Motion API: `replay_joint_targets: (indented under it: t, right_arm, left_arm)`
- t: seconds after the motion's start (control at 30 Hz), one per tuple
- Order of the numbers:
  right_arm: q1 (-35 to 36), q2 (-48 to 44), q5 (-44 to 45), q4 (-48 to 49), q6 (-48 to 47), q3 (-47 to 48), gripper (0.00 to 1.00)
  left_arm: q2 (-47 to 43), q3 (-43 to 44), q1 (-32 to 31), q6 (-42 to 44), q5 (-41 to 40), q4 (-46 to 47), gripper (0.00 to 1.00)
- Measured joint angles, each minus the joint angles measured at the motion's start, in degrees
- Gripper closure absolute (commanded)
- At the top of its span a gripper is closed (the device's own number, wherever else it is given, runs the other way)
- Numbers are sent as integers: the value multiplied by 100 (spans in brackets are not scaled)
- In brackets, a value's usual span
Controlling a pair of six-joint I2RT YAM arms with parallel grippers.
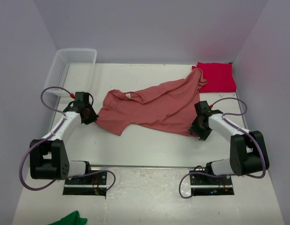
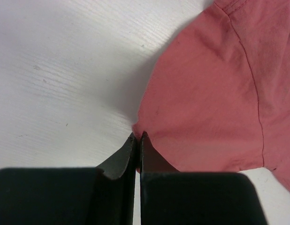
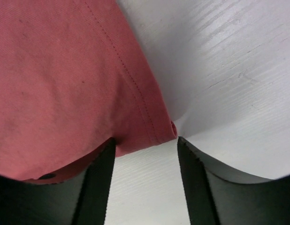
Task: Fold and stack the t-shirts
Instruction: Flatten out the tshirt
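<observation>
Grabbing this floppy dusty salmon-red cotton t-shirt (image 1: pixel 154 105), spread out right of the white plastic basket (image 1: pixel 72 63), go for hems. Your left gripper (image 2: pixel 137 136) is pinched tight, probably on its sleeve edge; your right gripper (image 3: pixel 145 140) sits half-open around the hem corner.

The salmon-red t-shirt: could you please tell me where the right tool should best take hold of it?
Grip the salmon-red t-shirt by its stitched hem corner, coming from the right arm's side: that thick corner juts out free, between the right tool's open fingers.
</observation>
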Motion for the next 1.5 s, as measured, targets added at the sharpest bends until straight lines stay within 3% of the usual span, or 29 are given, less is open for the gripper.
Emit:
replay_joint_targets:
  t: [0.1, 0.4, 0.57, 0.8, 0.97, 1.27, 1.5]
  right_arm:
    - [-37, 37, 20, -20, 48, 7, 41]
    - [-114, 466, 136, -98, 146, 389, 62]
    - [-160, 728, 205, -164, 131, 688, 100]
    - [-160, 621, 304, -160, 138, 693, 100]
    - [-120, -107, 490, -232, -28, 713, 100]
    - [-107, -1141, 922, -466, -901, 2199, 100]
    - [-96, -1558, 1204, -468, -1322, 2577, 100]
  left_arm:
    - [-17, 0, 2, 4, 28, 0, 100]
    - [-37, -31, 24, 22, 219, 15, 100]
    - [-37, -33, 28, 44, 282, 13, 100]
    - [-37, -33, 31, 48, 315, 20, 100]
    - [-201, 4, 31, 55, 57, -52, 100]
    - [-1523, 903, 31, 52, -138, -94, 100]
    - [-2763, 1421, 28, 210, 315, 352, 100]
